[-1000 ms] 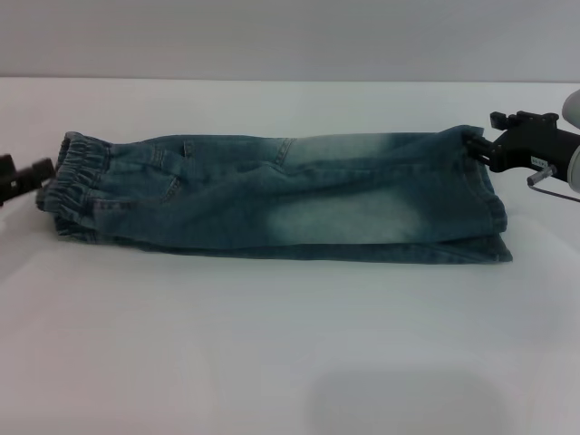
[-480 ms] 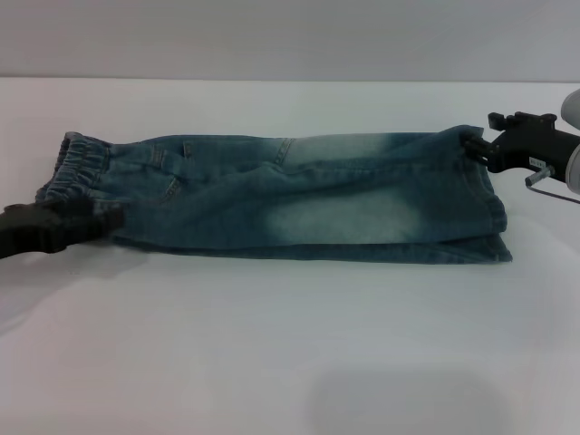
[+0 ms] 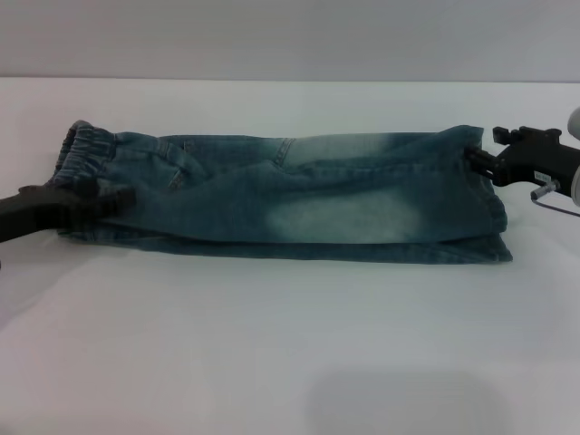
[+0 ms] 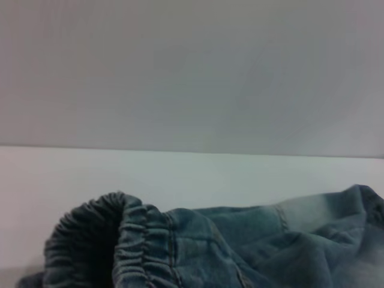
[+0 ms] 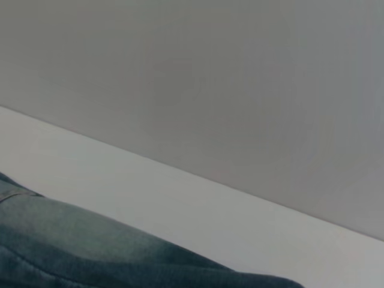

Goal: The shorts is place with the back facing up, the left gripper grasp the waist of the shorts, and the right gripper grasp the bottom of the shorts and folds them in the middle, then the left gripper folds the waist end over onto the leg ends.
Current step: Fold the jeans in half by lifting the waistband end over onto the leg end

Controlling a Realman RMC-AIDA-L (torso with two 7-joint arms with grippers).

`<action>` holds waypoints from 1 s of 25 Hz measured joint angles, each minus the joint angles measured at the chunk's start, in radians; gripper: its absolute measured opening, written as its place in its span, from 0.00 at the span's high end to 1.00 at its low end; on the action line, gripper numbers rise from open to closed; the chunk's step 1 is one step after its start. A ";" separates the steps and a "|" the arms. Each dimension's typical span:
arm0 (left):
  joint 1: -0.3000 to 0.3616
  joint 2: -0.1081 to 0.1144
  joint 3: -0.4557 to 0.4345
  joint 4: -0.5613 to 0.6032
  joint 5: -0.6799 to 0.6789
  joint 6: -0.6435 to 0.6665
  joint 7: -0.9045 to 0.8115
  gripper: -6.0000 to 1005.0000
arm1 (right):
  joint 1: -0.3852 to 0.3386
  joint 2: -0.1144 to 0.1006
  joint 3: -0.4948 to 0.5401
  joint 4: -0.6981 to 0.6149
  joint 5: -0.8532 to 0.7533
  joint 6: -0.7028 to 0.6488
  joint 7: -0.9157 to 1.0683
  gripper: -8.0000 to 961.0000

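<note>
The faded blue denim shorts (image 3: pixel 290 204) lie folded lengthwise across the white table, with the ruffled waist (image 3: pixel 86 149) at the left and the leg hems (image 3: pixel 494 213) at the right. My left gripper (image 3: pixel 113 199) reaches in low from the left edge and rests against the near side of the waist. The left wrist view shows the gathered waist opening (image 4: pixel 114 246) up close. My right gripper (image 3: pixel 473 156) sits at the far right, touching the raised upper corner of the hems. In the right wrist view only a strip of denim (image 5: pixel 90 252) shows.
The white table (image 3: pixel 290 344) stretches wide in front of the shorts and behind them up to a grey wall (image 3: pixel 290 36). Nothing else stands on it.
My left gripper came in from the left edge onto the waist, and the waist band shifted slightly right. The right gripper edged a little to the right.
</note>
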 joint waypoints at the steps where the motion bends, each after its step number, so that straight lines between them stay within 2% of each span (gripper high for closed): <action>1: -0.006 -0.003 0.000 0.000 0.000 -0.012 -0.001 0.17 | -0.004 0.000 0.002 -0.001 0.002 -0.006 0.000 0.48; 10: -0.047 -0.019 0.009 -0.009 0.000 -0.111 -0.012 0.17 | -0.055 -0.002 -0.002 -0.049 0.061 -0.044 0.000 0.48; 15: -0.051 -0.026 0.009 -0.010 -0.001 -0.146 -0.012 0.17 | -0.060 -0.001 0.001 -0.056 0.062 -0.046 0.000 0.48; 18: -0.041 -0.026 -0.001 0.001 -0.011 -0.137 -0.012 0.17 | -0.059 -0.001 -0.001 -0.056 0.062 -0.046 0.000 0.48; 25: 0.032 -0.017 -0.035 0.076 -0.069 -0.055 -0.001 0.17 | -0.047 -0.002 -0.004 -0.048 0.063 -0.047 0.000 0.48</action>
